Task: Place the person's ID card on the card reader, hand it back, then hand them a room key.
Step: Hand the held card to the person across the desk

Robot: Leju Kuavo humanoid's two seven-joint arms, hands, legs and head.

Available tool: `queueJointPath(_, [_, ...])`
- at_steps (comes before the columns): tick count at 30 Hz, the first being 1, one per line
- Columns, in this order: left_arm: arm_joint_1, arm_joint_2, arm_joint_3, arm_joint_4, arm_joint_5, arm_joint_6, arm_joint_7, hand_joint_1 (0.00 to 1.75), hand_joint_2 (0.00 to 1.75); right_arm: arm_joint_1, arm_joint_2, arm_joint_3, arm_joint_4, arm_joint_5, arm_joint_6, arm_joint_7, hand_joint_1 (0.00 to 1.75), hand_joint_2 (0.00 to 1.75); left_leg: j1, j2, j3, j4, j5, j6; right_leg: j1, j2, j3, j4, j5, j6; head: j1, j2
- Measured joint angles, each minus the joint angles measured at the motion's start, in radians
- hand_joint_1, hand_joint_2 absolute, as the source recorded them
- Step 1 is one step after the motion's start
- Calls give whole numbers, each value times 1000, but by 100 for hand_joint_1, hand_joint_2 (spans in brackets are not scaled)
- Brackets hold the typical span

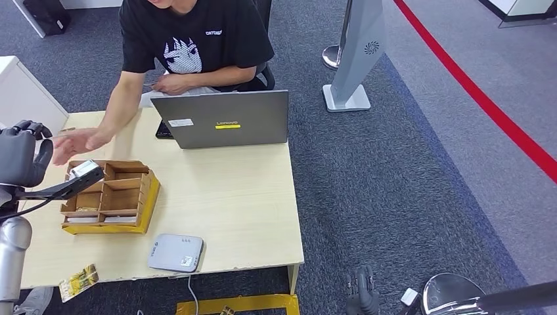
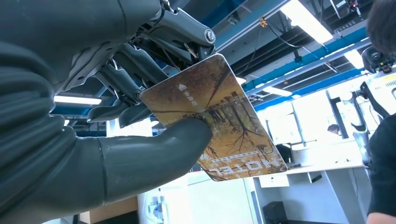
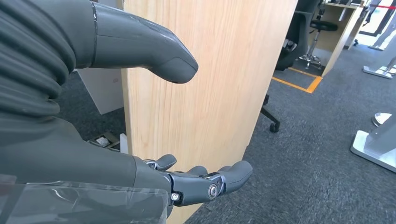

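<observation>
My left hand (image 1: pixel 23 154) is raised at the table's left edge. In the left wrist view this hand (image 2: pixel 107 154) pinches a room key card (image 2: pixel 219 121), printed with autumn trees and hotel lettering, between thumb and fingers. The person's open hand (image 1: pixel 75 143) reaches out just to the right of my left hand, palm toward it, a small gap apart. The grey card reader (image 1: pixel 175 252) lies near the table's front edge. My right hand (image 3: pixel 201 184) hangs low beside the table's wooden side panel (image 3: pixel 205 70), fingers apart and holding nothing; it also shows at the bottom of the head view (image 1: pixel 363 292).
A wooden compartment box (image 1: pixel 108 195) with cards stands on the left of the table. Another patterned card (image 1: pixel 79 282) lies at the front left corner. An open grey laptop (image 1: pixel 223 119) stands at the back, with the seated person (image 1: pixel 194 39) behind it. A sign stand (image 1: pixel 358 59) is on the carpet.
</observation>
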Motion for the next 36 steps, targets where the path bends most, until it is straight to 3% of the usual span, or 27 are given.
queueJointPath(17, [-7,3,0,-13,-3,1,0,175,175,0,1,12,4,-3,0,0,0,175,0,4,0,0,-1,-1,0,5,-1,0,0,0,0,0])
queueJointPath(21, [-6,3,0,-13,-4,2,0,2,175,0,1,12,5,-3,0,0,0,175,0,7,0,0,-3,-1,0,8,-2,0,0,0,0,0])
queueJointPath(36, [2,1,0,-31,-12,6,16,0,175,0,1,12,5,-6,-1,0,0,175,0,7,0,0,-3,-1,0,8,-2,0,0,0,0,0])
